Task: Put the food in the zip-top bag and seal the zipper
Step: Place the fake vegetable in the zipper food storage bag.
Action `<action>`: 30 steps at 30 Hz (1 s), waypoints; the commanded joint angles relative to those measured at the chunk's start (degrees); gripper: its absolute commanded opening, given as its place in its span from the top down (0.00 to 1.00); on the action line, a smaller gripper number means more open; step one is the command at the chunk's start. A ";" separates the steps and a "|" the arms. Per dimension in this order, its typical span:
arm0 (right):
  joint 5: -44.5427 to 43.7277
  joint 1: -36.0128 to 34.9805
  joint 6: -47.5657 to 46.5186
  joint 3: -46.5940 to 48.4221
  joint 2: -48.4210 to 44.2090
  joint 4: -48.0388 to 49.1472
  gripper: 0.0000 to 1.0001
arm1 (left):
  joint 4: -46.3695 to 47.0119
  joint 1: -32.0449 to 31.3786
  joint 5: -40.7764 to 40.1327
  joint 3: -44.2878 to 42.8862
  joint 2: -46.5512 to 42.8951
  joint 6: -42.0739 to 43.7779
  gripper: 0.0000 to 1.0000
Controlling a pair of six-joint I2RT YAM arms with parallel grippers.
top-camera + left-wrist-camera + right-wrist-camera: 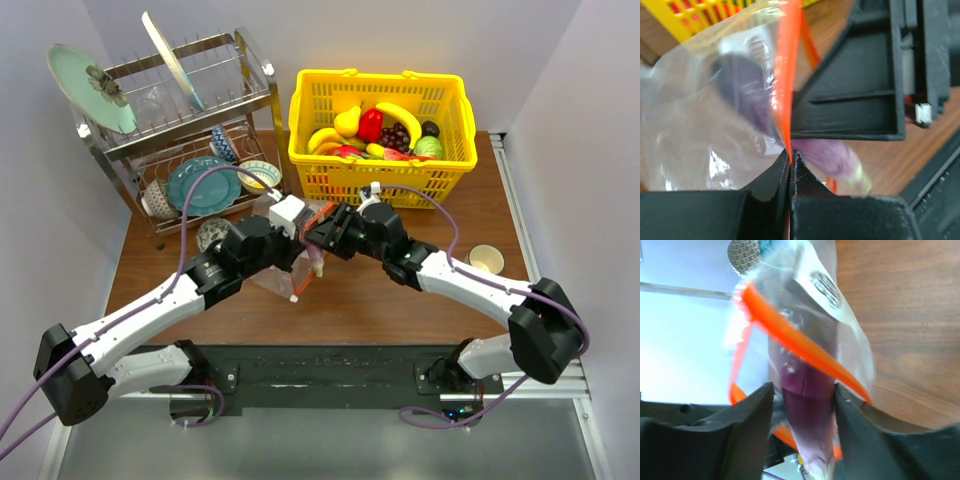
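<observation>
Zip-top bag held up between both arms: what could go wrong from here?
The left fingers pinch only the thin zipper, so the zip-top bag could slip free. The right fingers grip the eggplant at the mouth, its stem end apparently outside, so it may snag the zipper or fall out on release.

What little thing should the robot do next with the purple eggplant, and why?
Probably the right gripper should push the eggplant a bit deeper into the bag, then let go. The left gripper is pinching the zipper at the bag's mouth. The eggplant sits between the right fingers and looks only partly past the orange strip.
</observation>
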State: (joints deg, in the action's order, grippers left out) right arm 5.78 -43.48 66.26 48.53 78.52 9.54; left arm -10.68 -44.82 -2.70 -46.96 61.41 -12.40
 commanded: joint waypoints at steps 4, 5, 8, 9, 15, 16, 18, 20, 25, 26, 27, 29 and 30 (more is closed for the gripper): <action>-3.05 -0.90 -5.08 4.72 -3.63 -2.05 0.24 | 0.66 0.34 5.16 -2.87 0.29 -2.62 1.00; -3.32 -1.07 -6.91 5.42 -4.25 -3.72 0.22 | 0.14 0.43 5.42 -3.66 0.81 -2.63 1.00; -4.28 -0.99 -10.17 6.22 -7.32 -8.39 0.24 | -1.09 0.70 3.59 -4.89 1.61 -2.36 1.00; -4.46 -1.08 -11.14 6.48 -8.29 -10.92 0.25 | -1.54 0.70 2.80 -5.33 1.87 -2.36 1.00; -8.58 -0.99 -20.72 11.49 -11.90 -24.98 0.35 | -6.72 0.78 1.12 -10.95 3.81 -2.80 1.00; -9.12 -1.08 -21.86 11.93 -11.81 -26.14 0.38 | -7.25 0.78 1.12 -12.27 3.89 -2.80 1.00; -9.03 -0.99 -24.85 13.07 -10.33 -29.29 0.42 | -9.00 0.70 0.94 -13.59 3.55 -2.89 1.00; -8.33 -1.34 -26.52 13.78 -8.92 -30.37 0.42 | -10.41 0.78 0.94 -15.35 3.20 -3.41 1.00; -6.93 -1.78 -26.71 12.82 -4.00 -29.58 0.48 | -14.01 0.70 1.29 -19.04 2.84 -4.73 1.00; -6.66 -1.87 -26.80 12.81 -3.64 -29.14 0.56 | -14.37 0.78 1.29 -19.31 2.58 -4.91 1.00; -6.57 -1.87 -26.97 13.08 -3.64 -29.14 0.66 | -14.72 0.70 0.25 -19.48 2.49 -4.91 1.00; -7.62 -1.87 -27.32 13.60 -4.60 -29.66 0.91 | -17.44 0.78 -2.47 -20.36 2.84 -5.08 1.00; -8.41 -1.95 -27.67 14.13 -5.39 -30.36 0.96 | -19.28 0.70 -8.14 -20.97 3.45 -5.78 1.00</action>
State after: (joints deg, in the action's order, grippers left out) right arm -0.58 -45.08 40.62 60.82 76.12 -20.10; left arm -25.12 -44.31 -2.26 -64.31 65.34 -15.99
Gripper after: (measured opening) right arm 0.132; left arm 0.019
